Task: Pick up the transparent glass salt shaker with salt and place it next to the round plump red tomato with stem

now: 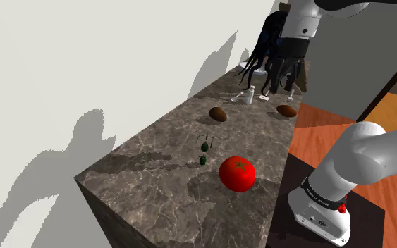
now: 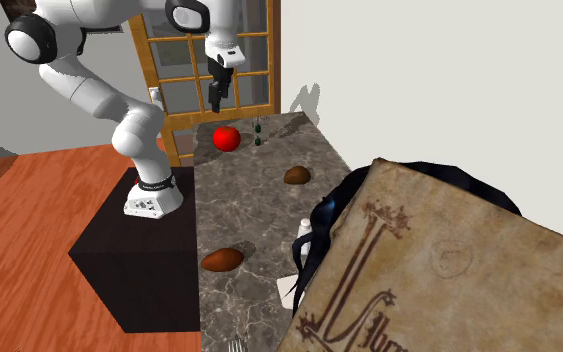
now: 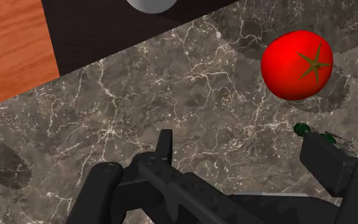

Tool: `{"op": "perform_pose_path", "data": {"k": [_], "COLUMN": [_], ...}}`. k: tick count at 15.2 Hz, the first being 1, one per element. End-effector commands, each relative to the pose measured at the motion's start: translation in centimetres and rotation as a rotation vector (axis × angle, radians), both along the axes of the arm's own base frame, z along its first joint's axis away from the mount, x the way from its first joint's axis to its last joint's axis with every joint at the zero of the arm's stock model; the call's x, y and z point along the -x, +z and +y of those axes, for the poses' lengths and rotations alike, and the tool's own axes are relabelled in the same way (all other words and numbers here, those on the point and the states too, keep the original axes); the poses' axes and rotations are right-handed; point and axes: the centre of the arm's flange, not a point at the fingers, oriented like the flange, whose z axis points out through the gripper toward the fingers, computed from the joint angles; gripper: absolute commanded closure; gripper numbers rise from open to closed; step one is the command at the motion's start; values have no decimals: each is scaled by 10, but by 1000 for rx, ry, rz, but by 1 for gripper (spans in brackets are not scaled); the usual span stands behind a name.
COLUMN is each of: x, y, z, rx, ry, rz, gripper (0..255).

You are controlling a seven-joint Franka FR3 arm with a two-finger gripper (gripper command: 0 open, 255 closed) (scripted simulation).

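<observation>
I am watching the gripper [image 3: 234, 139] hanging high above the bench [image 1: 161, 201], its two black fingers standing wide apart and clasping nothing. Just beyond the fingers the red tomato [image 3: 297, 64] is lying on the dark veined top, its green star-shaped stem facing up. Some small dark green bits [image 3: 302, 130] are lying close to it, partly covered by one finger. The salt shaker [image 1: 247, 96] is standing upright at the far end of the bench in the shoulder view, well apart from the tomato. It is drawn pale, so I cannot tell its material or what it is holding. A brown lump [image 1: 218, 113] and a second brown lump [image 1: 286, 110] are lying between it and the tomato, one toward each side of the top. In the second exterior view a dark tangled thing [image 2: 331, 215] is hiding part of the shaker, and a brown panel [image 2: 439, 270] is carrying a dark ornamental mark that I cannot read as letters. The panel is running off the picture's edge. I am finding no readable label on the arm or on the black stand [image 2: 139, 265].
</observation>
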Motion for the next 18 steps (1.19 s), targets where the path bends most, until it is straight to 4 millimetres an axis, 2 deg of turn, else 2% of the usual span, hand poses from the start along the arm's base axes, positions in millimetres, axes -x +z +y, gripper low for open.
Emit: {"op": "perform_pose_path", "data": {"k": [1,18], "x": [0,-108], "y": [0,-85], "z": [0,-160], "rx": [0,45], "ry": [0,-43], "rz": [0,-89], "gripper": [0,0]}}
